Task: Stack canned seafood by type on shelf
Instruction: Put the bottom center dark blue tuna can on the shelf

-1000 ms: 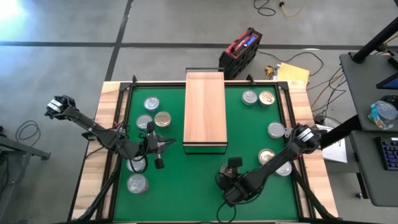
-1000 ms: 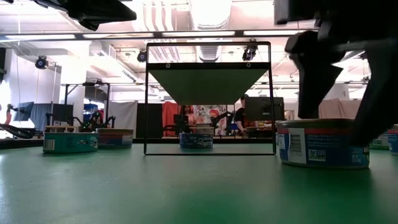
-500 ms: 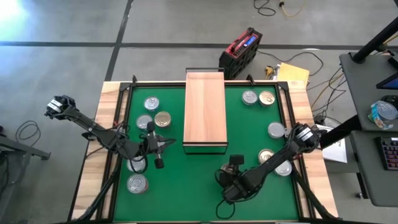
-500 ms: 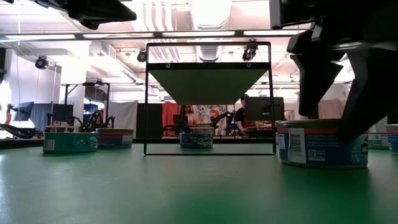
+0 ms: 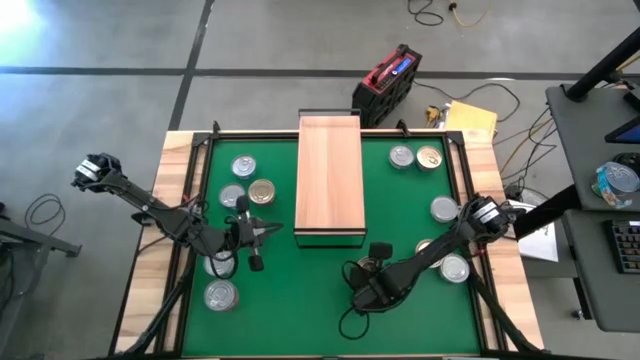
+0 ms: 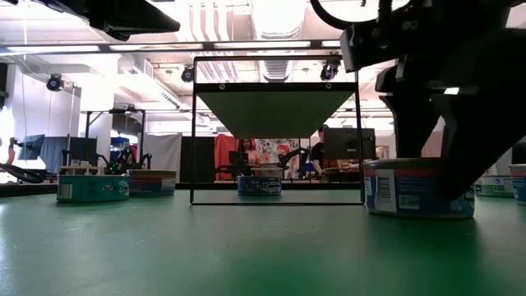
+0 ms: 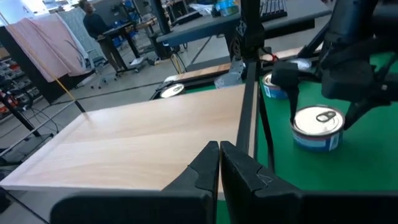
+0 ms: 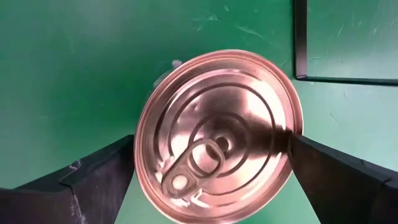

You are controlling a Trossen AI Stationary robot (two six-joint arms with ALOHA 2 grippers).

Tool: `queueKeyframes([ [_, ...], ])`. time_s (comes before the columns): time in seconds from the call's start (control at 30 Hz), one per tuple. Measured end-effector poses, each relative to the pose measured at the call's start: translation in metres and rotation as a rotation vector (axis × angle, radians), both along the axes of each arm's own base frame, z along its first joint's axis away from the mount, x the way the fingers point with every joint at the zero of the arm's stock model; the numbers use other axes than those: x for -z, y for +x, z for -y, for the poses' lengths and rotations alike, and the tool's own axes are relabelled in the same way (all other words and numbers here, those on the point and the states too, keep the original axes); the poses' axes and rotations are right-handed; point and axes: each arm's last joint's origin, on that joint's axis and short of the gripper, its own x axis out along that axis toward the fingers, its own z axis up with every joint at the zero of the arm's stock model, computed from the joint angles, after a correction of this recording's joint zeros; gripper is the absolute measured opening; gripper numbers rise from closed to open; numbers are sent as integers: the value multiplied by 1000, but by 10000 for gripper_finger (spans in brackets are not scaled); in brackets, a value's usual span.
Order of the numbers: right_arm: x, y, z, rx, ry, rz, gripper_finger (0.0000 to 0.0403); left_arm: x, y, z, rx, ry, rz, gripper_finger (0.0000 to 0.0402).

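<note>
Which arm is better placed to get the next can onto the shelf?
The right. Its claw already straddles a can on the mat beside the shelf's near end, fingers on both sides. The left claw is shut and empty, level with the shelf top.

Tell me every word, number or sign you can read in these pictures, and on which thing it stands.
No text can be read here.
The can under the right gripper: its label bears a barcode and small print, too blurred to read.
The can at far left of the low view: label print too small.
The shelf: no writing.
</note>
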Motion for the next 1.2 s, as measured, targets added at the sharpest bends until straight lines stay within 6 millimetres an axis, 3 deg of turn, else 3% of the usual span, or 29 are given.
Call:
queueKeyframes([
  [0.87, 9, -3, 4, 30, -52, 19, 397, 2, 0, 0, -1, 6, -16, 0],
  [1.0, 9, -3, 4, 15, -51, 12, 362, 2, 0, 0, -1, 5, -16, 0],
  [1.2, 9, -5, 3, -22, -56, -2, 267, 2, 0, 0, -1, 5, -16, 0],
])
